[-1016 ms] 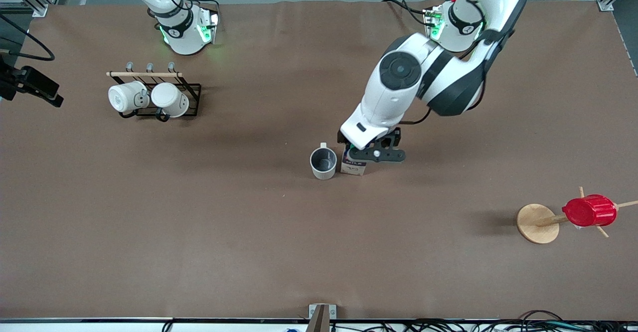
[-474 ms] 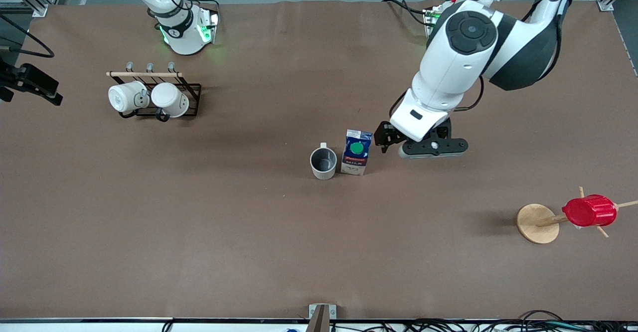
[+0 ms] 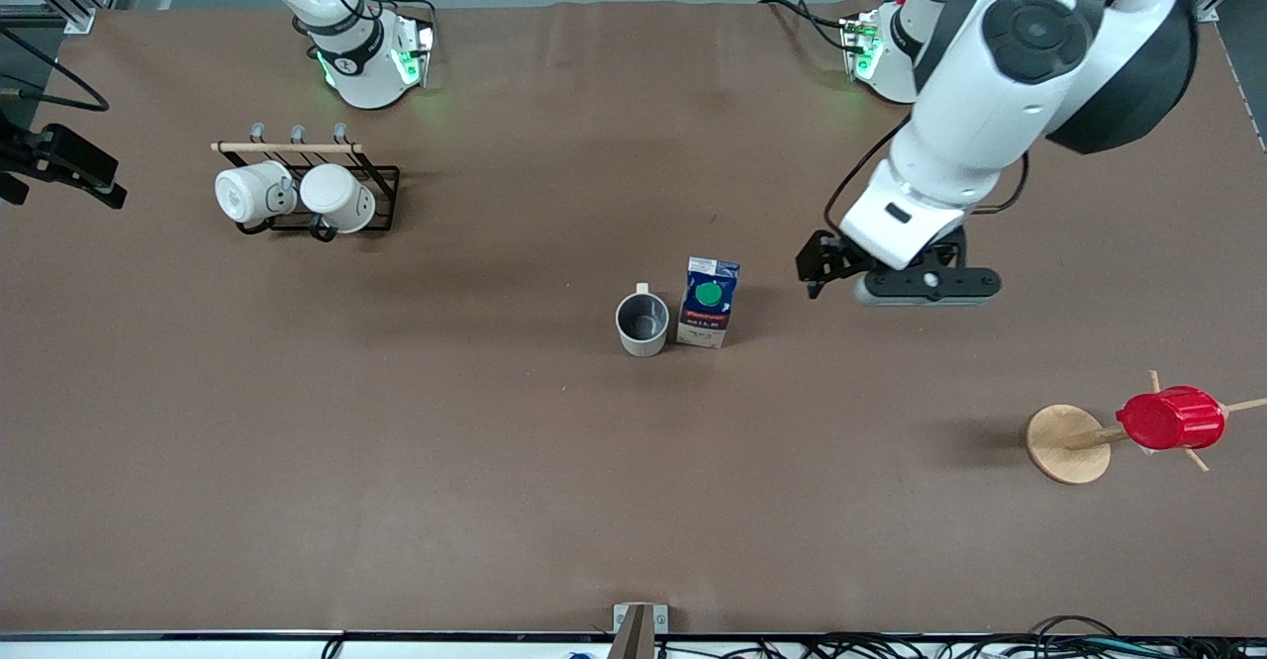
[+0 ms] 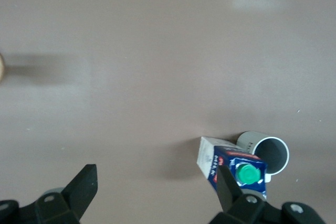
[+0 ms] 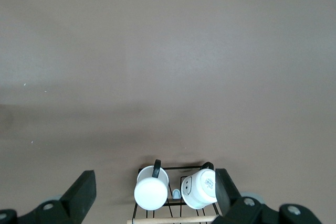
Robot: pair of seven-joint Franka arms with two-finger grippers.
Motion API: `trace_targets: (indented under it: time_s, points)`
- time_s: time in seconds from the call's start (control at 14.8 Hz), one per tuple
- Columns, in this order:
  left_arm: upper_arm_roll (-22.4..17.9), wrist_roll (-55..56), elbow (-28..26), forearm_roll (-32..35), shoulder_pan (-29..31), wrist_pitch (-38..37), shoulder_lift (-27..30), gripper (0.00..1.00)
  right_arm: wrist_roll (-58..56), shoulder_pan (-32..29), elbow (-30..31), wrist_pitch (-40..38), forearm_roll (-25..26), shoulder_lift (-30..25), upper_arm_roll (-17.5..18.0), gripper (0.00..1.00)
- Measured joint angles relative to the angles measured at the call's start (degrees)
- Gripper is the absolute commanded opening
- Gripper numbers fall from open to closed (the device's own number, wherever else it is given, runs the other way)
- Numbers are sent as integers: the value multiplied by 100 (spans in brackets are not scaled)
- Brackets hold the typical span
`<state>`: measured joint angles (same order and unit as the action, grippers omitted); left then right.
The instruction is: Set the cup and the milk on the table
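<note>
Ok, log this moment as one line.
off-white mug upright on brown table | dark blue milk carton upright beside it | left gripper open, empty, over table | right gripper open, waiting

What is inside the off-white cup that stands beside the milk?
The cup looks empty: only its dark grey inside shows, down to the bottom. The milk stands upright beside it on the table, its green cap on.

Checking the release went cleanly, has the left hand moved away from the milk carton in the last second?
Yes. The left hand, open, has left the milk carton and moved toward the left arm's end of the table.
</note>
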<state>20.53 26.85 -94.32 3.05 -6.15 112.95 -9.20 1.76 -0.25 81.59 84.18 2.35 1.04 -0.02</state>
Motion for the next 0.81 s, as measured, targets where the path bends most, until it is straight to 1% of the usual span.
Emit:
trace_targets:
  time_s: [0.2, 0.41, 0.61, 0.81]
  points:
    - [-390, -492, -161, -240, 9, -268, 388, 100, -2, 0, 0, 58, -4, -1, -2, 100]
    - [-774, -1134, -203, -470, 33, -603, 697, 100, -3, 0, 0, 67, -7, -1, -2, 100]
    - [-920, -1626, -211, -496, 179, -934, 957, 100, -4, 0, 0, 84, -59, -1, -3, 100]
    - [-1165, -2146, -222, -497, 198, -1258, 1185, 99, -7, -1, 0, 103, -170, -2, -13, 100]
